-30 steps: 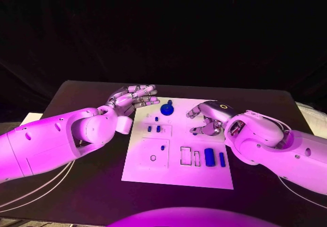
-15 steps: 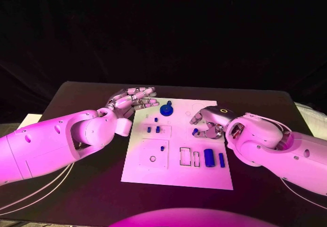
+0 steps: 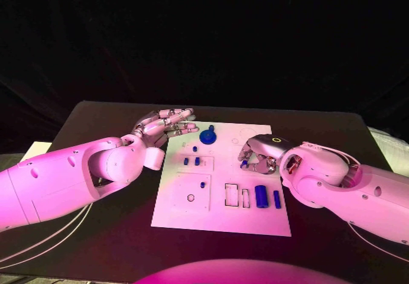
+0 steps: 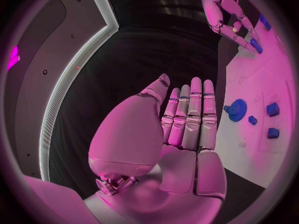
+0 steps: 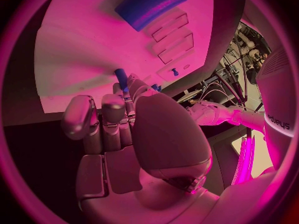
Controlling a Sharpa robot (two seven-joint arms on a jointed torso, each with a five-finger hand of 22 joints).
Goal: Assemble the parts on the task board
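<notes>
White task board (image 3: 223,220) lies mid-bench on the black bench (image 3: 102,118), w/ blue parts on it. Blue gear-like part (image 3: 208,138) stands near the far edge; two small blue parts (image 3: 192,160) sit side by side in a framed spot just below it, one tiny blue piece (image 3: 193,149) between them and the gear. Near the right edge of the board a fat blue cylinder (image 3: 262,196) and a slim blue bar (image 3: 277,199) lie side by side, next to two empty rectangular slots (image 3: 233,195). A square recess w/ a small hole (image 3: 191,197) is on the left half.

Right hand (image 3: 260,153) is over the board's right-middle, fingers curled in and pinching a small blue peg (image 3: 244,164); right wrist view shows the peg (image 5: 121,78) sticking out from the fingertips, close above the board surface. Can't tell if the peg touches the board.

Left hand (image 3: 164,126) is off the board's far-left corner, above the bench, fingers straight, close together, holding nothing. Left wrist view confirms: flat palm (image 4: 181,134), gear (image 4: 236,109) just beyond the fingertips, not touching.
</notes>
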